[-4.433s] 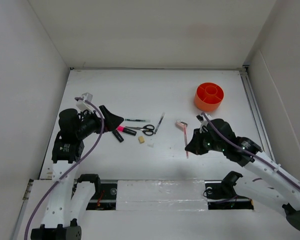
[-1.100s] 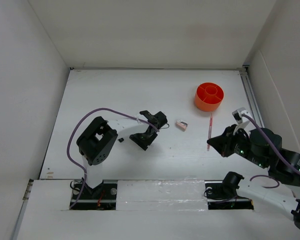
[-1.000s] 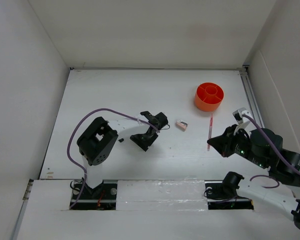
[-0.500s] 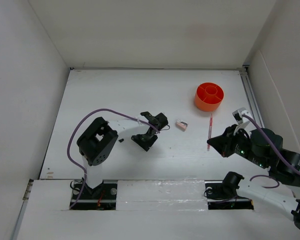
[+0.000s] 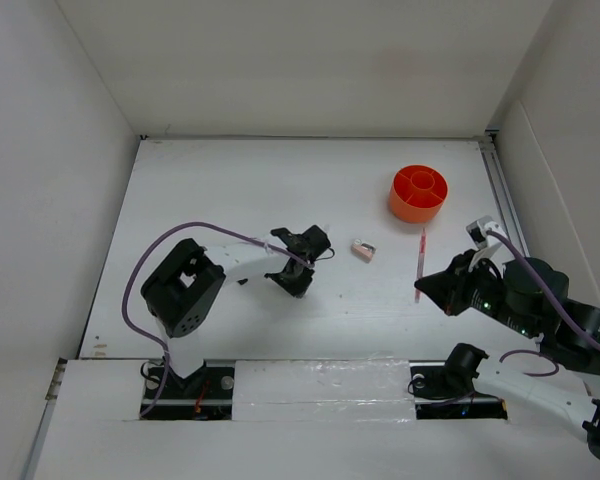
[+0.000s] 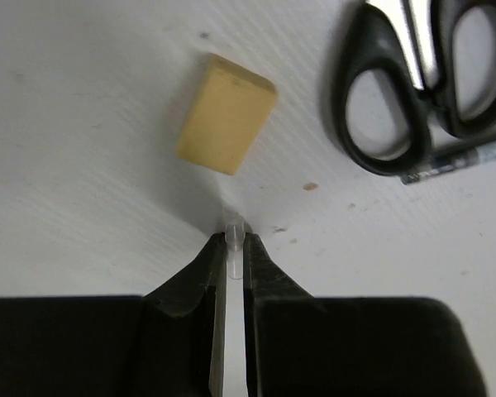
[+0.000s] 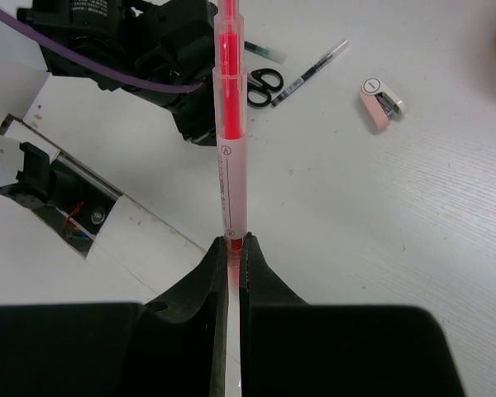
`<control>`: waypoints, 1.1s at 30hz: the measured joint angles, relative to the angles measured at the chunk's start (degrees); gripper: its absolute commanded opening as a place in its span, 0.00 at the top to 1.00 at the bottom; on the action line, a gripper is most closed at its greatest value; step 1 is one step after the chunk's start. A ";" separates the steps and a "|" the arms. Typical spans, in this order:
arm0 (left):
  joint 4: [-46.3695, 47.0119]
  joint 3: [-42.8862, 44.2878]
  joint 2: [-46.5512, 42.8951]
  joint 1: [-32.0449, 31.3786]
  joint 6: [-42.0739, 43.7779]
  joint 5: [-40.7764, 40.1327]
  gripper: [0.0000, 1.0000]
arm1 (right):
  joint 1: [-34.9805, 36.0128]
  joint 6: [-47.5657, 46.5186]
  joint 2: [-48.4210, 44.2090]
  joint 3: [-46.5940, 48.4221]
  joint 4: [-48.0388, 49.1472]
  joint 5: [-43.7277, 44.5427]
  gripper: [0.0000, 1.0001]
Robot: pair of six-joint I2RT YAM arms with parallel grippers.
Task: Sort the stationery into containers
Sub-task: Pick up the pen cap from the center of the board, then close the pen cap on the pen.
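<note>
My left gripper (image 6: 234, 244) is down at the table, shut on a small clear plastic piece (image 6: 234, 233). Just beyond it lie the beige eraser (image 6: 227, 124) and the black-handled scissors (image 6: 422, 91), which rest on a pen (image 6: 459, 157). From above, the left gripper (image 5: 298, 283) sits mid-table and hides these items. My right gripper (image 7: 234, 248) is shut on the pink pen (image 7: 231, 132) and holds it (image 5: 420, 250) above the table, pointing toward the orange pot (image 5: 418, 193). The pinkish sharpener (image 5: 362, 250) lies between the arms.
The right wrist view shows the left arm (image 7: 140, 41), the scissors (image 7: 264, 83), a grey pen (image 7: 314, 70) and a dark green pen (image 7: 264, 51) beside the sharpener (image 7: 380, 103). White walls enclose the table.
The left gripper has closed on the small clear piece, and the left arm's elbow has swung right, over the table. The right arm has lifted the pink pen higher.
</note>
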 measured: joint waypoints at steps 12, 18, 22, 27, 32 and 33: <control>19.91 -1.33 -16.24 2.36 27.28 -1.68 1.00 | 0.02 0.81 -0.61 -4.42 6.58 -7.98 1.00; 30.40 0.44 -32.35 13.14 46.21 4.81 1.00 | 0.39 5.73 -0.04 -17.35 21.38 -16.65 1.00; 35.56 -0.24 -35.50 12.87 56.63 11.34 1.00 | 0.39 9.46 5.75 -23.17 34.51 -22.71 1.00; 35.98 -1.57 -36.74 12.48 61.24 14.16 1.00 | 0.39 12.81 16.55 -24.46 47.32 -27.63 1.00; 34.10 -2.56 -42.25 12.57 63.67 11.19 1.00 | 0.39 13.66 22.16 -23.74 53.68 -31.58 1.00; 34.12 -2.64 -43.58 12.59 64.22 11.19 1.00 | 0.39 13.68 24.04 -23.12 54.75 -32.85 1.00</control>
